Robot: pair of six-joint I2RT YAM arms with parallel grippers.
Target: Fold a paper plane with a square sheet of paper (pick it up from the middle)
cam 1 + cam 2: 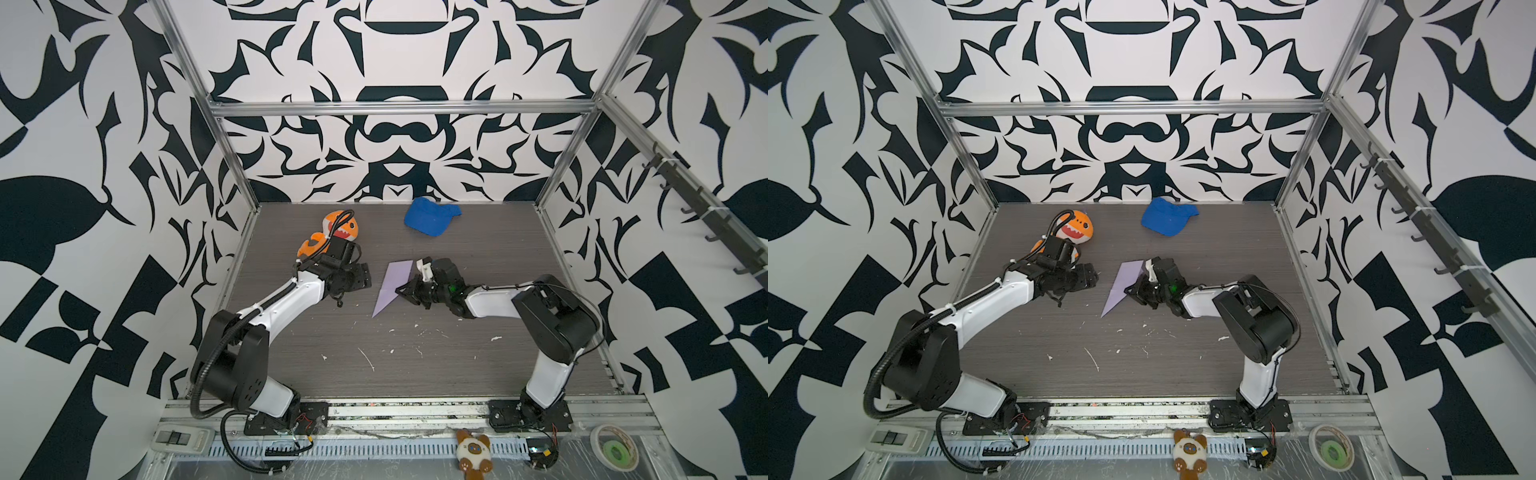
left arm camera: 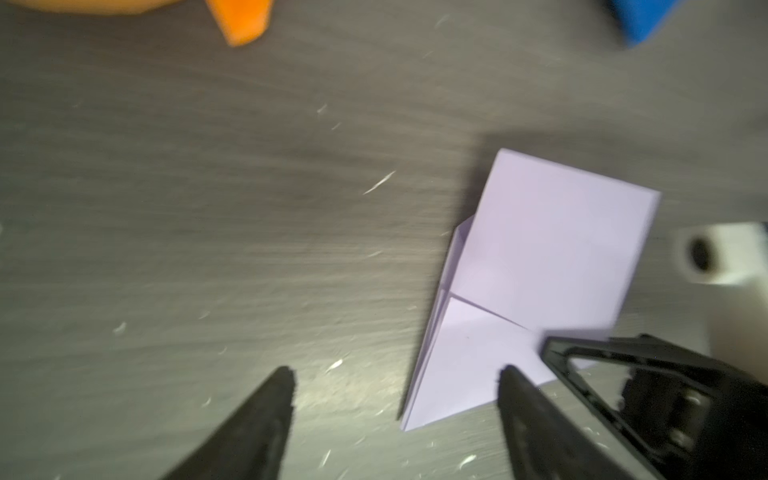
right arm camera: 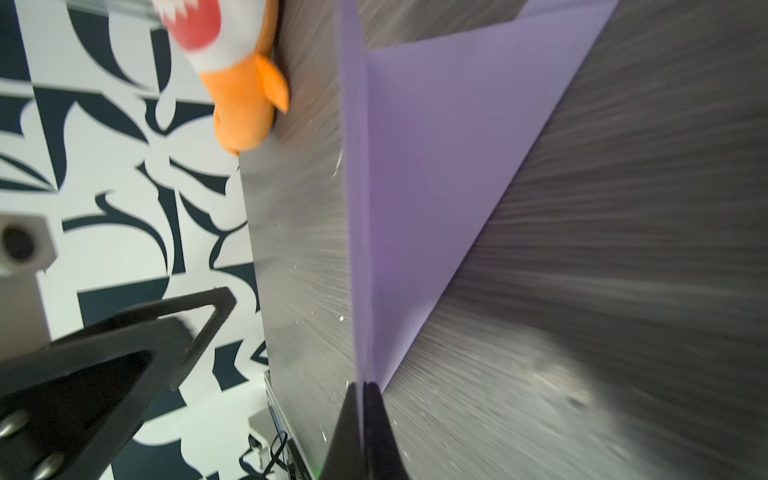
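Observation:
The pale-lavender sheet of paper [image 1: 392,286] [image 1: 1124,284] lies mid-table, folded into a long pointed dart with its tip toward the front. My right gripper [image 1: 402,291] [image 1: 1130,290] [image 3: 362,386] is shut on the paper's [image 3: 436,166] right-hand edge, holding a raised fold between the two fingers. My left gripper [image 1: 353,282] [image 2: 395,372] is open, a little left of the paper [image 2: 540,257] and apart from it. Bare table and the paper's near tip show between its fingers. In the left wrist view, the right gripper's black fingers [image 2: 615,365] rest on the paper's edge.
An orange plush shark [image 1: 338,230] lies just behind the left arm's wrist. A blue cap [image 1: 430,216] sits at the back by the wall. White scraps [image 1: 368,359] dot the dark wood table [image 1: 478,374]. Metal frame posts [image 1: 241,174] stand at the back corners.

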